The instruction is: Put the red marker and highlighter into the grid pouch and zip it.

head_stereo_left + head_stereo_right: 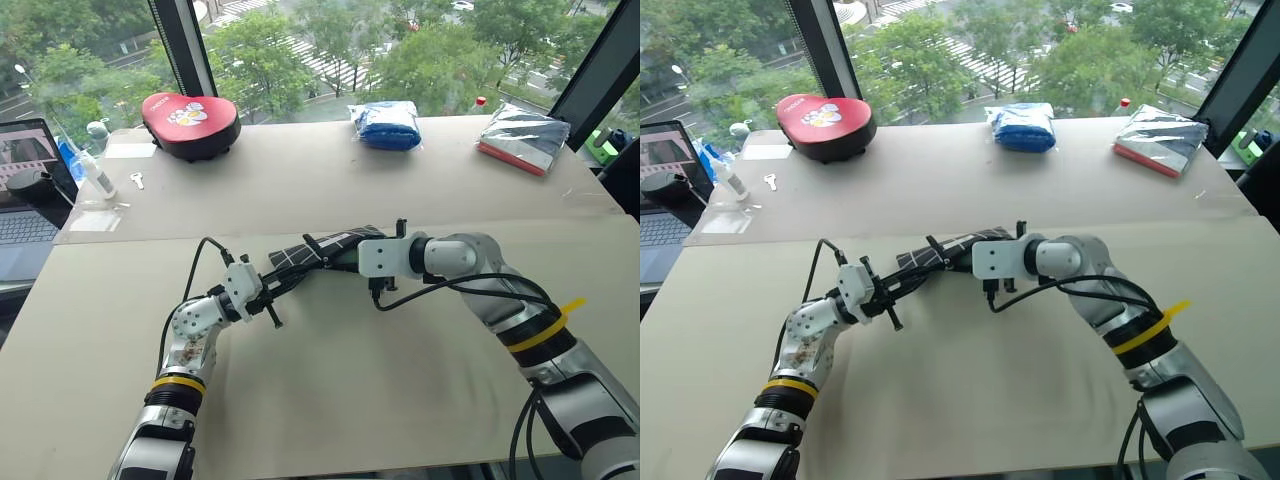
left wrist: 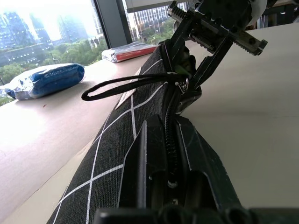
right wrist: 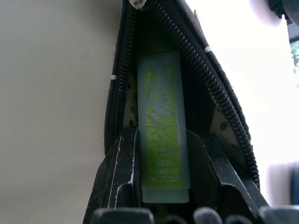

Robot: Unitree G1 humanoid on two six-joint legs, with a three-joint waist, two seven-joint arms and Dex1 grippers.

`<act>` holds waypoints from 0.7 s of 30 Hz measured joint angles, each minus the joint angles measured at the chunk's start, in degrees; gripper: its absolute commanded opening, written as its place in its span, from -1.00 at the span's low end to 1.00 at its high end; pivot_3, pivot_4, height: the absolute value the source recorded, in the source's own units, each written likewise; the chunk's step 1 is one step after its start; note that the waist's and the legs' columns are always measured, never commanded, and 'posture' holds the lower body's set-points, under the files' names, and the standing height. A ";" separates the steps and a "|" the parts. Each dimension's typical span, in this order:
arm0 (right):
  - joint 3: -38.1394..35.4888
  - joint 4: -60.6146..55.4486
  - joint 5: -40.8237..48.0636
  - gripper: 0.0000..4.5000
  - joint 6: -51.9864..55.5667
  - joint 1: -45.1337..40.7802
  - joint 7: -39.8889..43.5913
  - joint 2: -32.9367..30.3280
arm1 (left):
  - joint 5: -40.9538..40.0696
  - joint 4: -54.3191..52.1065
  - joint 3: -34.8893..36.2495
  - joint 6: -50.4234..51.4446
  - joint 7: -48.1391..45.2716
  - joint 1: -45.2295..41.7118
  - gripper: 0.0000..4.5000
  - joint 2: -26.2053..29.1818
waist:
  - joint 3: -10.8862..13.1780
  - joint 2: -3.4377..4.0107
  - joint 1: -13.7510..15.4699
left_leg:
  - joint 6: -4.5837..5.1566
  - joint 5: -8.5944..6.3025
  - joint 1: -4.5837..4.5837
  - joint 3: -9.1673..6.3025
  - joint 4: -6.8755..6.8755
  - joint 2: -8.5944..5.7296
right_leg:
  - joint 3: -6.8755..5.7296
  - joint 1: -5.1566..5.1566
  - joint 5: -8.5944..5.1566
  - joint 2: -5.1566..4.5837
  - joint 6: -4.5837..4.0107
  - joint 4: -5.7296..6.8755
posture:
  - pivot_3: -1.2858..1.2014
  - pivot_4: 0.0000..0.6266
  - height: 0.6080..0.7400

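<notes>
The grid pouch (image 1: 305, 253), black with white lines, is held just above the table between my two grippers. My left gripper (image 1: 266, 288) is shut on its near end, clamping the zipper edge (image 2: 172, 140). The pouch's black strap (image 2: 121, 86) loops off by the zip pull. My right gripper (image 3: 162, 136) is opening around the highlighter (image 3: 161, 107), a light-green translucent pen. The highlighter's far end sits inside the pouch's open mouth, between the two zipper rows. The red marker is out of view.
A red heart-shaped case (image 1: 190, 122) sits at the far left of the table. A blue packet (image 1: 388, 125) and a striped packet (image 1: 522, 137) lie along the window edge. A laptop (image 1: 25, 215), a small bottle (image 1: 95, 172) and a key (image 1: 137, 180) are at the left.
</notes>
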 measured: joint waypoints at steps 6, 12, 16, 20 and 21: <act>-2.67 -0.95 3.74 0.41 0.06 0.77 2.44 0.22 | 0.00 -0.01 -0.04 -0.04 0.23 0.00 -1.00 -0.27 | 0.00 0.00 -0.25 | -0.01 -0.01 0.00 0.00 0.00 0.00 | 0.01 0.01 0.01 0.01 -0.01 -0.02 | 0.03 -0.52 1.00; -14.55 -8.40 22.11 0.41 12.72 6.11 10.42 -0.96 | -0.01 -0.11 0.07 -0.10 0.46 0.20 -1.00 -0.23 | 0.00 0.00 -0.06 | 0.00 -0.01 -0.02 -0.06 -0.03 0.02 | 0.00 0.03 0.01 0.02 -0.02 -0.12 | 0.03 -0.52 1.00; -25.95 -17.09 43.99 0.41 29.54 10.13 17.49 -4.15 | 0.00 -0.16 0.05 -0.09 0.50 0.33 -1.00 -0.23 | 0.00 0.00 0.23 | 0.01 -0.02 -0.01 -0.07 -0.06 0.04 | -0.01 0.07 0.04 0.03 -0.06 -0.36 | 0.03 -0.52 1.00; -30.61 -20.07 53.62 0.41 37.44 10.36 14.87 -1.99 | -0.01 -0.16 0.07 -0.09 0.47 0.35 -1.00 -0.15 | 0.00 0.00 -0.14 | -0.04 -0.04 0.05 -0.04 -0.05 0.14 | 0.03 0.06 0.10 0.15 -0.16 -0.41 | 0.03 -0.52 1.00; -29.93 -20.23 53.19 0.41 38.55 9.43 11.37 0.07 | -0.02 -0.14 0.07 -0.11 0.42 0.34 -1.00 -0.14 | 0.00 0.00 -0.28 | -0.07 -0.02 0.07 -0.02 -0.04 0.16 | 0.04 0.05 0.12 0.16 -0.18 -0.36 | 0.03 -0.52 1.00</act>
